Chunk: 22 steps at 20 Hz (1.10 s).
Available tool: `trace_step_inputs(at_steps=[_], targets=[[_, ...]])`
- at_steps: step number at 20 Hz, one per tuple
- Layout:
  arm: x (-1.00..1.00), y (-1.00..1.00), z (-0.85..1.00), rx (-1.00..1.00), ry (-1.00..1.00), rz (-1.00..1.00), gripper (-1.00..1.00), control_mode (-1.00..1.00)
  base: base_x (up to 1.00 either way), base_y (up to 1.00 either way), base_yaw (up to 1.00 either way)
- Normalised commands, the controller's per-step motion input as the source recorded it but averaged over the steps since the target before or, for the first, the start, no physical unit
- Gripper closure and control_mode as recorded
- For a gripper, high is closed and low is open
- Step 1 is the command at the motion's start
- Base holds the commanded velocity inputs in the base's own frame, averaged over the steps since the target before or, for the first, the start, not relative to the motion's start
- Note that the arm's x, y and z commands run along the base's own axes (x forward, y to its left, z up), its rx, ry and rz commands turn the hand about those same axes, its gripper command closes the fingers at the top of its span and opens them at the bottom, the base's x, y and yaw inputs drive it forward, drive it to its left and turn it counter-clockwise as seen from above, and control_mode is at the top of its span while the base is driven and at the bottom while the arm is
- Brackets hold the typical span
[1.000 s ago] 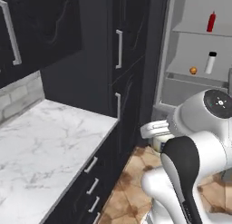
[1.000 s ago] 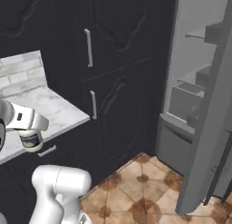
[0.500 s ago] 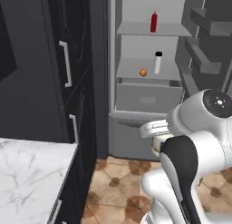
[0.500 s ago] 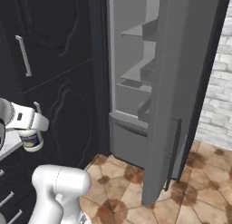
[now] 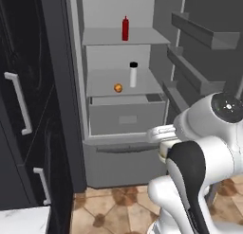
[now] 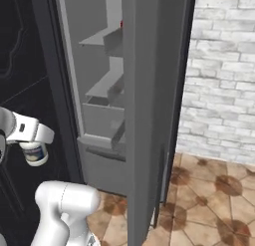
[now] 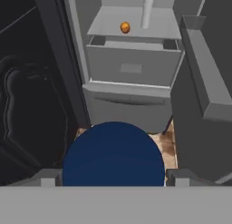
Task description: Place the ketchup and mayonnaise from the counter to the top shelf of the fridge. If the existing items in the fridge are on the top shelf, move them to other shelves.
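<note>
Pincer: gripper (image 6: 34, 146) is clamping the mayonnaise (image 6: 34, 153) from both sides, jaws standing wide around the jar; in the hand view the jar's dark blue lid (image 7: 113, 154) is sitting between the two finger tips (image 7: 181, 177).
Mayonnaise: hanging in the grip in front of the fridge (image 5: 102, 169), low, at about the level of the grey drawer (image 5: 127, 118), well apart from the shelves.
Ketchup: ketchup (image 5: 125, 29) is standing upright on the top shelf (image 5: 104, 37), toward its front.
Orange ball: small orange ball (image 5: 118, 88) is resting on the lower shelf (image 5: 102, 84), near its front edge.
White bottle: slim white bottle with a dark cap (image 5: 133, 74) is standing upright on that same lower shelf, just beside the ball, on its right in the left base view.
Fridge door: door (image 6: 149, 115) is standing swung open on the right, its inner racks (image 5: 201, 34) showing.
Counter: a corner of the marble counter (image 5: 23, 221) is showing at the lower left of the left base view, beside the dark cupboards (image 5: 23, 110).
</note>
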Motion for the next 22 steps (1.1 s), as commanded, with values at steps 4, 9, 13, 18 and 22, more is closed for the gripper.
trace_step_inputs(at_steps=[4,9,13,18,22], targets=[[0.00,0.00,0.00,0.00,0.00,0.00,1.00,1.00,0.58,0.34,-0.19],[0.00,0.00,0.00,0.00,0.00,0.00,1.00,1.00,0.40,0.01,-0.11],[0.00,0.00,0.00,0.00,0.00,0.00,1.00,1.00,0.45,0.01,-0.11],[0.00,0.00,0.00,0.00,0.00,0.00,1.00,1.00,0.57,0.21,-0.17],[0.00,0.00,0.00,0.00,0.00,0.00,1.00,1.00,0.50,0.34,-0.16]])
